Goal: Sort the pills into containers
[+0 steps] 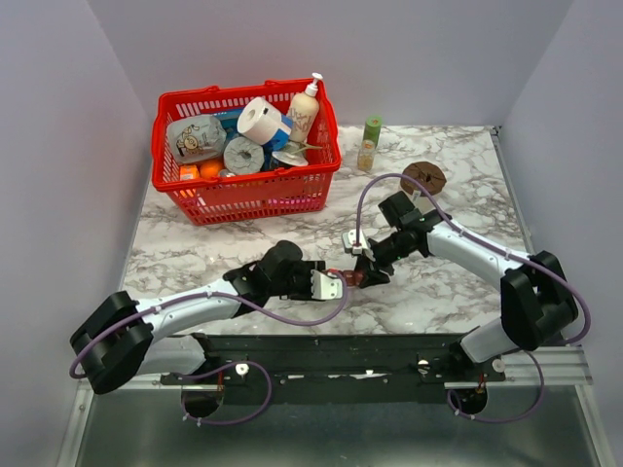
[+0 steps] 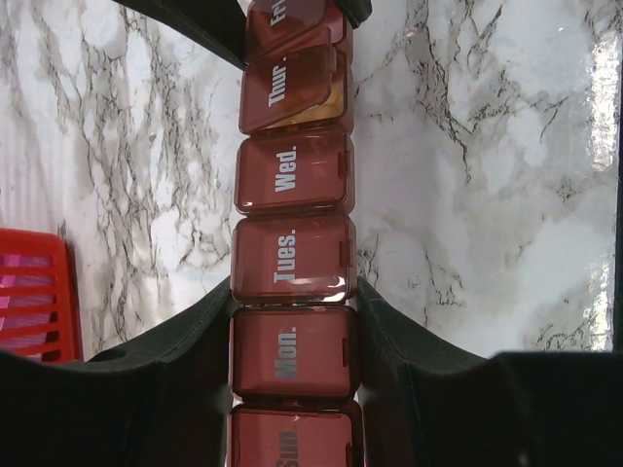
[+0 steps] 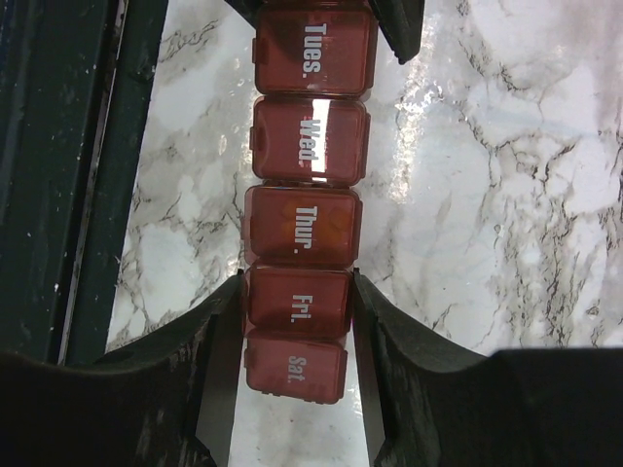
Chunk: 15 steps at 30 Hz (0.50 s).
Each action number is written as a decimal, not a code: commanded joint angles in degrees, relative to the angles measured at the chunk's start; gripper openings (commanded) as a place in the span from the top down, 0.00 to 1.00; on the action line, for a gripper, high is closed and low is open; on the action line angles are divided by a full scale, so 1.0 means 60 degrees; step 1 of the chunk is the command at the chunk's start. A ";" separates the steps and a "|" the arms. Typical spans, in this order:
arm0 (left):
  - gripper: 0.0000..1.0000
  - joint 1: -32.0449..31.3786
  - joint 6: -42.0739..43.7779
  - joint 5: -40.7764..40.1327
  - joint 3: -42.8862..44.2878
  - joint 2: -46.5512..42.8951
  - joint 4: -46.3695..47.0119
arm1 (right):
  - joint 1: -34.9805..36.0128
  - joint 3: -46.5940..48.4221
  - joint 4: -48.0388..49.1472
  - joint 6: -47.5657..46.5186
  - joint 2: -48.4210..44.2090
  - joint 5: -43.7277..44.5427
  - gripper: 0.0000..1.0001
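Containers (image 1: 348, 279) gripped from both ends near the marble table's (image 1: 438, 297) front edge.
Left gripper (image 2: 292, 292) clamps them at Mon.–Tues., right gripper (image 3: 297, 292) at Fri.; Thur. lid (image 2: 287, 88) ajar over yellowish pills (image 2: 329, 105); red basket (image 1: 243, 195) beyond.

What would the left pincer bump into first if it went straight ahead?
The left pincer grips the pill box, which runs straight ahead of it. Beyond that, it would probably meet the right pincer, clamped on the strip's far end.
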 commanded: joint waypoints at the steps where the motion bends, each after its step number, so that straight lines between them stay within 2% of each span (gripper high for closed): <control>1: 1.00 0.0121 -0.0034 0.0139 -0.0084 -0.0278 0.0637 | -0.0011 0.0050 -0.0059 0.0506 -0.0120 -0.0420 0.48; 5: 1.00 0.0121 0.0010 0.0198 -0.0128 -0.0336 0.0608 | -0.0143 0.0153 -0.0118 0.0522 -0.0149 -0.0216 0.45; 9: 1.00 0.0121 -0.0004 0.0271 -0.0128 -0.0293 0.0608 | -0.0333 0.0080 -0.0015 0.0580 -0.0339 -0.0172 0.37; 15: 1.00 0.0136 -0.0019 0.0359 -0.0084 -0.0190 0.0579 | -0.0436 -0.0038 0.0497 0.0917 -0.0588 0.0150 0.35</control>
